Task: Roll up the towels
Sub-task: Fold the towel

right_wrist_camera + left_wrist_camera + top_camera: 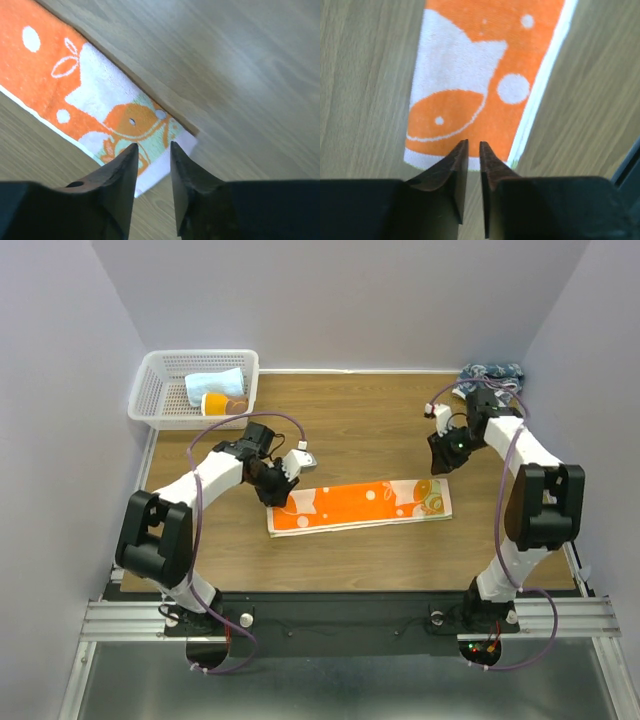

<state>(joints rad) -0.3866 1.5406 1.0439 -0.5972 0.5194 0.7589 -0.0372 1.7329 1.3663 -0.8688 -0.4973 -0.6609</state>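
Observation:
The orange towel with white cartoon prints [360,505] lies flat on the wooden table as a long folded strip. My left gripper [277,494] hovers over its left end. In the left wrist view the jaws [474,143] are almost closed with nothing between them, just above the towel's short edge [465,75]. My right gripper [441,460] hangs above the towel's right end. Its jaws [152,144] stand a little apart and empty over the towel's corner [125,125]. The dark-blue-and-white towel [492,373] lies crumpled at the back right corner.
A white mesh basket [150,390] stands at the back left, holding a light blue rolled cloth [215,385] and an orange item [216,404]. Walls close in the table on three sides.

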